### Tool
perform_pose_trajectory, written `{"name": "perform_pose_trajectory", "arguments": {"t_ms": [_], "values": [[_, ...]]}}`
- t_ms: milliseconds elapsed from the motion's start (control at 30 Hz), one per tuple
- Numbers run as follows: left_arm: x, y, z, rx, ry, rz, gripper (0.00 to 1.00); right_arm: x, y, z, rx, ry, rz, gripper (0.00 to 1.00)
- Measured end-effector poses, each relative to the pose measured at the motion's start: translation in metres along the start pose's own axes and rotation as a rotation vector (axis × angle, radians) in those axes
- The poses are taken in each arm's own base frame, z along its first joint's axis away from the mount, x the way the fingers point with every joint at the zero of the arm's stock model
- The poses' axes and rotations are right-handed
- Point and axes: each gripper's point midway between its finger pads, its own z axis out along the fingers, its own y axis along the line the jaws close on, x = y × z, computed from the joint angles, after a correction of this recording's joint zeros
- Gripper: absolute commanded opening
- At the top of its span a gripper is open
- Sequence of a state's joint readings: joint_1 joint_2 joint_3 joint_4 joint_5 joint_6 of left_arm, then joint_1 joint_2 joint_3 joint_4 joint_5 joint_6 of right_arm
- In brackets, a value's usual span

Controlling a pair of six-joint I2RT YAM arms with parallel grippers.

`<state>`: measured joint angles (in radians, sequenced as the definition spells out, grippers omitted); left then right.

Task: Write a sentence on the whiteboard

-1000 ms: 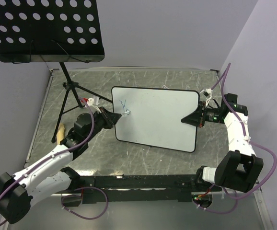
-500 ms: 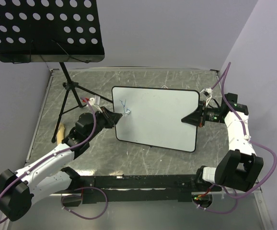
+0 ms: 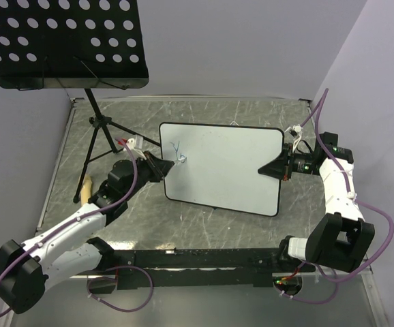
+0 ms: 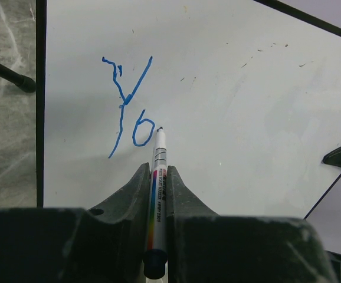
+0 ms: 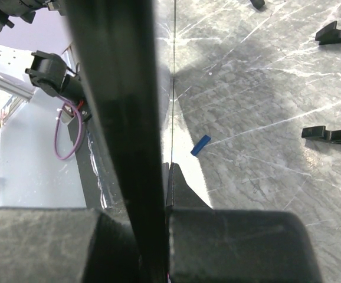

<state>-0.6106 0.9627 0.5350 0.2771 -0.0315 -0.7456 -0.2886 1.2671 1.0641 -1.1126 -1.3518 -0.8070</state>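
- Grey marbled tabletop (image 3: pixel 204 228) carries everything. Its hard face looks like poor footing, so a firm push could, I judge, make the board skate.
- Low in the left wrist view, the left gripper (image 4: pixel 157 172) has its jaws closed tight on a thin marker (image 4: pixel 158 154), gripped well back from the tip. With so much barrel free, pressure could tilt or slide the pen in the grip and make the stroke wobble.
- The tip sits at the upper right of the blue "o"; I cannot tell whether it touches the surface. A next letter started from there risks running into the "o".
- The sentence (image 4: pixel 126 103) reads only "Yo", at the upper left of the whiteboard (image 3: pixel 231 170), which lies mid-frame in the top view. The letters slant and differ in size, so the line may drift.
- At the board's right edge the right gripper (image 3: pixel 274 169) is clamped on the frame. A hold on one edge leaves the written side free to pivot under the pen.
- Beyond, in the upper left, a music stand (image 3: pixel 61 41) drops a leg (image 4: pixel 5 73) beside the board's left edge, where the left arm (image 3: pixel 81 225) could knock it.
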Motion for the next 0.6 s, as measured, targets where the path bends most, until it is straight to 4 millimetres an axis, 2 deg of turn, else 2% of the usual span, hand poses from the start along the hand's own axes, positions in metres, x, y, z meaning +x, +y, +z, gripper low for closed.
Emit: {"name": "perform_pose_trajectory", "arguments": {"t_ms": [600], "values": [[0.012, 0.004, -0.004, -0.008, 0.050, -0.006, 0.01, 0.000, 0.000, 0.000, 0.000, 0.000, -0.002, 0.00]]}}
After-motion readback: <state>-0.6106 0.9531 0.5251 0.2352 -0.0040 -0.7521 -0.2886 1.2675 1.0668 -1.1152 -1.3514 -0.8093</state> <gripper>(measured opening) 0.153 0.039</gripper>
